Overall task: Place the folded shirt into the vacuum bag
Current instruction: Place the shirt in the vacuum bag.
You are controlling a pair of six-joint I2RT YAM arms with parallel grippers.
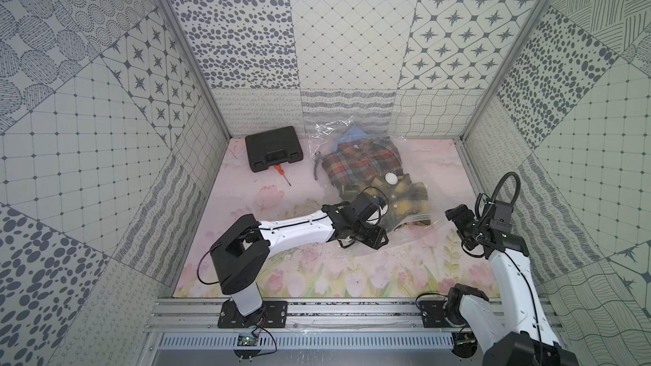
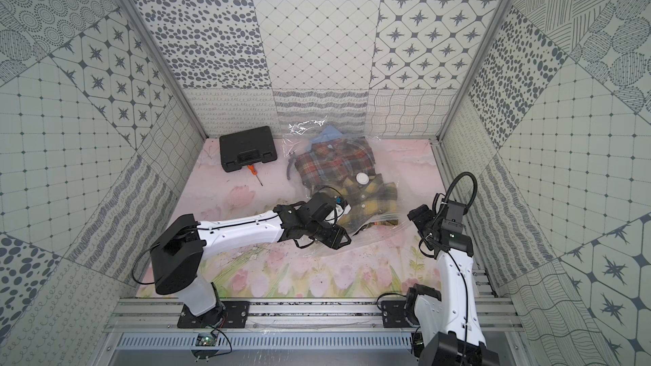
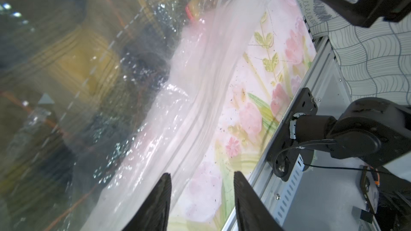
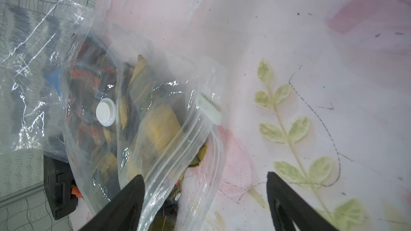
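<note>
**A:** In both top views, where does the vacuum bag [image 1: 326,133] lie?

**B:** Right of centre, towards the far end of the floral mat [image 1: 239,188]. It is clear and crinkly, and its far corner is rumpled against the back wall. The yellow plaid folded shirt [image 1: 401,198] is inside, at the near end. A red plaid shirt [image 1: 359,161] lies farther in, and the white valve cap [image 2: 362,178] sits over both.

**A:** Room around it?

**B:** A black tool case [image 1: 274,149] and a screwdriver [image 1: 281,174] sit far left, apart from the bag. Open mat runs along the near side. The left gripper [image 1: 382,240] is over the bag's near-left corner. The right gripper [image 1: 451,213] is just beside its right edge.

**A:** The left wrist view?

**B:** The fingers [image 3: 155,203] stand moderately apart and clamp nothing. Glossy film lies ahead, with blurred yellow cloth behind it.

**A:** The right wrist view?

**B:** The fingers [image 4: 124,203] are spread wide and hold nothing. The zip strips and a white slider [image 4: 210,108] mark the bag's mouth, and the shirt's edge reaches them.
</note>
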